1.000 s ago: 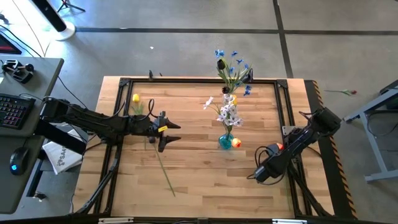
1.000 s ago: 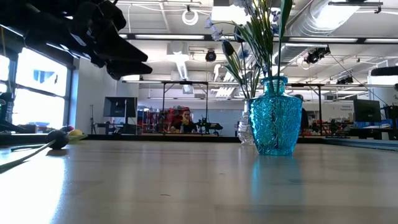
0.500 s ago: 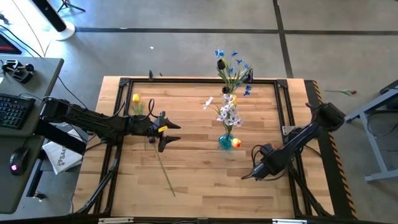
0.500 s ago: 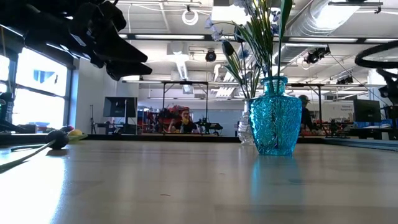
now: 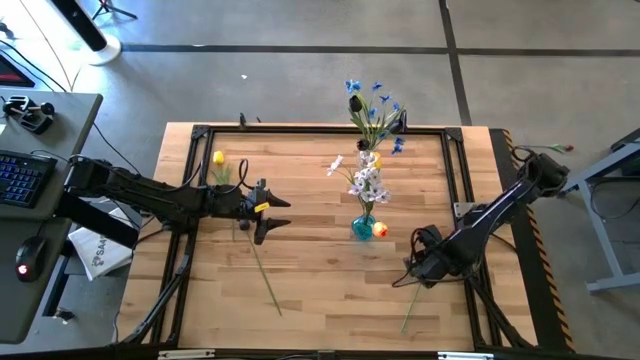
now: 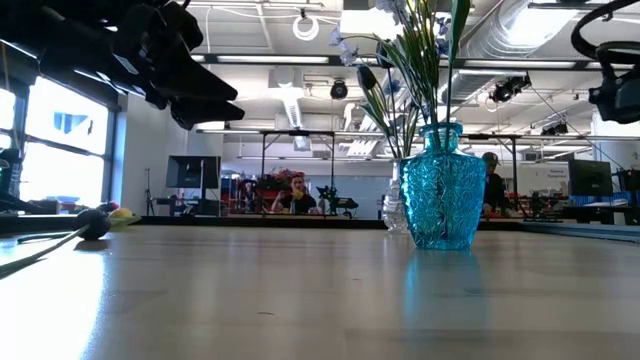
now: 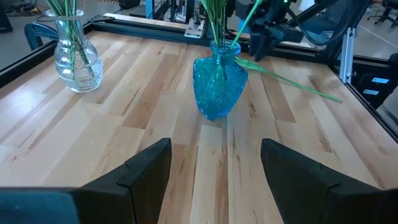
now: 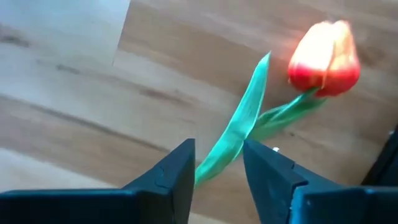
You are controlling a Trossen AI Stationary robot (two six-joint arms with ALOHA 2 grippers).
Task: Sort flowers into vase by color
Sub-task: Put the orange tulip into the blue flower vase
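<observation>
Toward the left of the wooden counter [image 5: 320, 300], the left hand [image 5: 274, 213] is hovering with its fingers spread wide and nothing between them, above a loose flower [image 5: 262, 270] that is lying on the boards, with a yellow flower [image 5: 218, 158] nearer the far edge. At centre, a blue vase [image 5: 362, 228] and a clear vase [image 7: 76, 53] are holding bunched stems. Right of them, the right hand [image 5: 415, 272] is part open over the stem of an orange-red tulip [image 8: 324, 58], its head beside the blue vase.
</observation>
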